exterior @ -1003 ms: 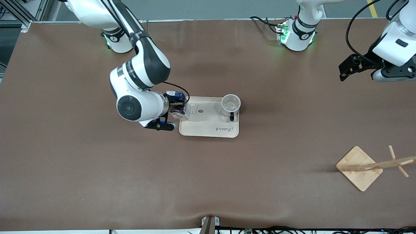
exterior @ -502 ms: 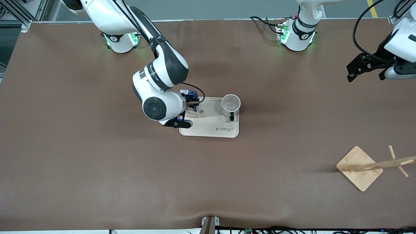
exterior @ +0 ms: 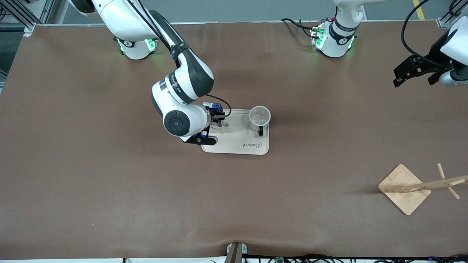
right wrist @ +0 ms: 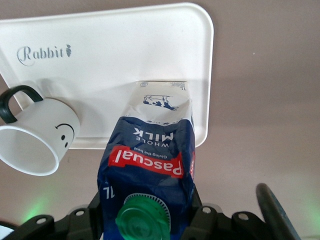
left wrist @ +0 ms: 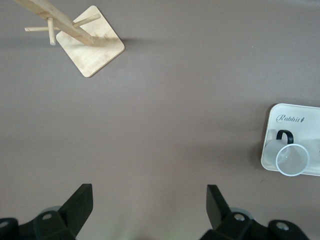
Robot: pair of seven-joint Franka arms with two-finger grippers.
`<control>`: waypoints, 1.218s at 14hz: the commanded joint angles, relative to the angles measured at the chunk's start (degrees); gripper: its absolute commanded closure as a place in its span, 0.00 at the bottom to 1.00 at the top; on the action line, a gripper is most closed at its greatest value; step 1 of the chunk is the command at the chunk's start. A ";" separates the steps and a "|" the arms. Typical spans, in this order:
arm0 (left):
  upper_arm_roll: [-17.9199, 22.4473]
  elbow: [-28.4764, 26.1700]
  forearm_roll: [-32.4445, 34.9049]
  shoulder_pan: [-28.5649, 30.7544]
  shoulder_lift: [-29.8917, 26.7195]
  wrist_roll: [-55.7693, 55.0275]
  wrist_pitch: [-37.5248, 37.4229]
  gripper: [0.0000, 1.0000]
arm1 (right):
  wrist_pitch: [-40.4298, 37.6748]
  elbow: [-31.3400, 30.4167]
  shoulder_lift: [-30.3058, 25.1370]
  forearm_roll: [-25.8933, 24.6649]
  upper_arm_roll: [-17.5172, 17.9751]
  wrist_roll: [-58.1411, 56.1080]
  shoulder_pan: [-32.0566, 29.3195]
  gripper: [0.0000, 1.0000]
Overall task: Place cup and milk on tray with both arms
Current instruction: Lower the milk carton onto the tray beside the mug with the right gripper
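The cream tray (exterior: pixel 237 144) lies mid-table. The white cup (exterior: pixel 260 117) stands on its corner toward the left arm's end, handle toward the front camera. My right gripper (exterior: pixel 216 122) is shut on the milk (right wrist: pixel 150 165), holding it upright by its top, with its base down at the tray (right wrist: pixel 125 50) near the edge toward the right arm's end. The smiley cup (right wrist: pixel 40 140) stands beside it, apart. My left gripper (exterior: pixel 416 71) is open and empty, up over bare table at the left arm's end. It sees the tray (left wrist: pixel 295 117) and the cup (left wrist: pixel 292 159) from afar.
A wooden rack with a square base (exterior: pixel 404 188) and a leaning pole stands nearer the front camera at the left arm's end; it also shows in the left wrist view (left wrist: pixel 90 47). Brown mat covers the table.
My right arm has carried the milk from the tray's edge farther over the tray toward the cup. My left gripper has drifted out toward the left arm's end.
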 commanded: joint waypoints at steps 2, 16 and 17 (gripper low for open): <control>0.08 0.59 -0.37 0.33 0.01 4.79 -1.07 0.00 | 0.33 1.73 0.87 -1.61 0.02 -0.92 0.37 0.84; 0.16 2.87 -0.37 0.07 -0.17 4.45 -2.29 0.00 | 1.03 1.73 0.78 -1.88 0.02 -1.20 0.29 0.00; 0.16 2.87 -0.37 0.07 -0.17 4.45 -2.38 0.00 | 1.12 1.73 0.78 -1.62 0.02 -1.20 0.29 0.00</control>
